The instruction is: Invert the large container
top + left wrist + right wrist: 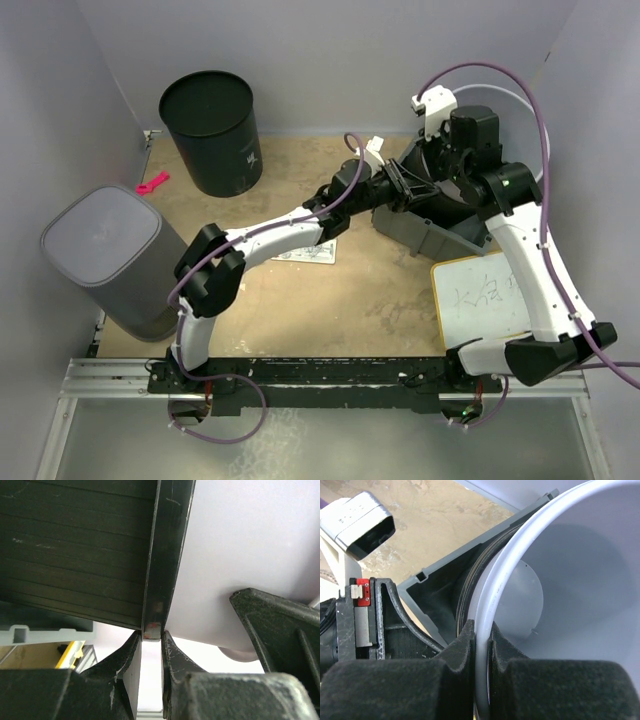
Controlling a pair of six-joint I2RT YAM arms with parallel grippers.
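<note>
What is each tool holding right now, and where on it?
Left tool pinches the wall edge of the dark bin; right tool pinches the rim of the white bucket.

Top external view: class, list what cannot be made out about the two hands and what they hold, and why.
The right hand: top view, fingertips hidden under its wrist.
The left hand: top view, fingertips lost against the grey bin.
The white bucket: top view, mostly behind the right arm.
The grey bin: top view, opening covered by both arms; left wrist view, cut off by edges.
</note>
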